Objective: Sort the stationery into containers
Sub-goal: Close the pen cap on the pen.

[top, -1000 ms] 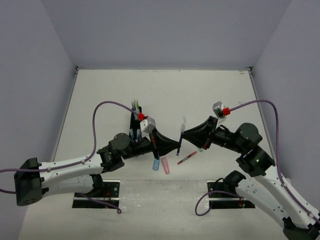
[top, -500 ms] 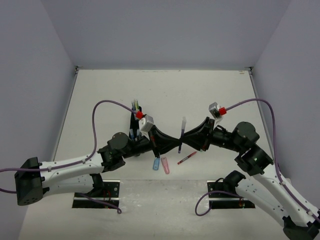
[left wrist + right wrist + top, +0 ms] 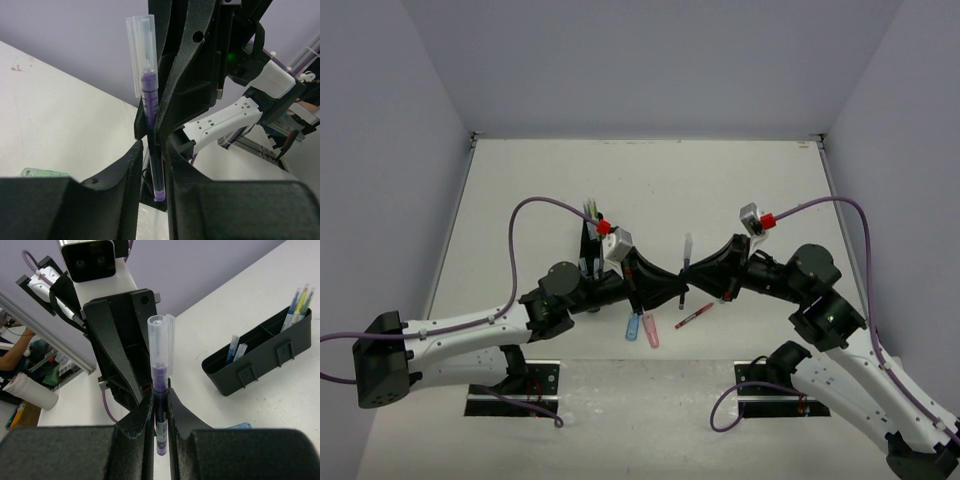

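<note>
A purple pen (image 3: 685, 262) with a clear cap stands upright above the table's middle, where both grippers meet. My right gripper (image 3: 160, 400) is shut on its dark barrel (image 3: 160, 375). My left gripper (image 3: 154, 150) is open around the same pen (image 3: 150, 125), with a gap on one side of the barrel. The black organiser (image 3: 590, 245) stands left of the meeting point. In the right wrist view the organiser (image 3: 260, 360) holds blue pens (image 3: 235, 347) in its near compartment and yellow-green ones (image 3: 300, 300) at its far end.
On the table below the grippers lie a red pen (image 3: 694, 316), a short blue piece (image 3: 633, 327) and a pink piece (image 3: 651, 330). A green piece (image 3: 44, 173) lies on the table at the left of the left wrist view. Grey walls enclose the table.
The right gripper's jaws have closed onto the purple pen. The left gripper's jaws, shut on the pen before, have parted. Both arms have barely shifted.
</note>
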Controlling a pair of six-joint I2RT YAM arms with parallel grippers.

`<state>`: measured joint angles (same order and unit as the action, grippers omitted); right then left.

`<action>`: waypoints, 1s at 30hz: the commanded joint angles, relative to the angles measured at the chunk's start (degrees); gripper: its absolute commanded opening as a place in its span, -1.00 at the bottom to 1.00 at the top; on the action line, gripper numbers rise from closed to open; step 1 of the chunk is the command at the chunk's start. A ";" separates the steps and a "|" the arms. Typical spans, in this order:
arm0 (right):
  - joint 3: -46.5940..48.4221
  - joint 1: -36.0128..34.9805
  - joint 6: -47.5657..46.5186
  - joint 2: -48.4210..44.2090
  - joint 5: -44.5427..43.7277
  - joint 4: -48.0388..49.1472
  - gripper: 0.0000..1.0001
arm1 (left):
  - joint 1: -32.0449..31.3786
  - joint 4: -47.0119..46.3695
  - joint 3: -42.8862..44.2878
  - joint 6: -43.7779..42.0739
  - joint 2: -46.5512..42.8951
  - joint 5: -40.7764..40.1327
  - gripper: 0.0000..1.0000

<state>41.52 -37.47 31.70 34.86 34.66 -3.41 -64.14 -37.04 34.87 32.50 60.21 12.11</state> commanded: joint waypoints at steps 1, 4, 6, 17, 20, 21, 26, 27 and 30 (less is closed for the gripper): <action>1.19 -0.34 1.37 -0.74 2.36 4.38 -1.00 | 0.24 -2.92 3.07 0.40 2.30 3.27 -0.43; 1.46 -0.49 1.44 -0.85 2.42 4.64 -1.00 | 0.24 -4.21 3.47 1.17 3.99 4.72 -0.53; 1.46 -0.50 1.52 -1.06 2.21 4.60 -1.00 | 0.24 -4.75 3.84 1.37 4.73 5.46 -0.95; 4.79 -0.50 -4.42 -3.85 -5.44 -4.77 0.37 | 0.24 -2.25 3.25 -1.31 0.98 6.08 -1.00; 9.26 -0.50 -6.67 -3.51 -9.09 -8.88 0.52 | 0.24 -1.37 3.12 -1.76 0.52 6.02 -1.00; 10.29 -0.50 -7.07 -3.19 -9.80 -9.65 0.54 | 0.23 -1.37 3.19 -1.83 0.58 6.15 -1.00; 15.51 -0.50 -9.51 -0.43 -11.33 -12.29 0.57 | 0.13 -1.55 3.42 -1.66 1.92 7.59 -1.00; 16.44 -0.50 -9.71 0.13 -11.44 -12.43 0.56 | 0.07 -1.55 3.55 -1.67 2.17 8.06 -1.00; 17.59 -0.50 -10.05 1.77 -10.22 -12.39 0.48 | 0.15 -1.32 3.92 -1.91 2.75 8.57 -1.00</action>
<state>56.27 -37.60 24.20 33.94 25.65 -13.81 -64.12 -37.95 36.53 32.18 62.23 18.85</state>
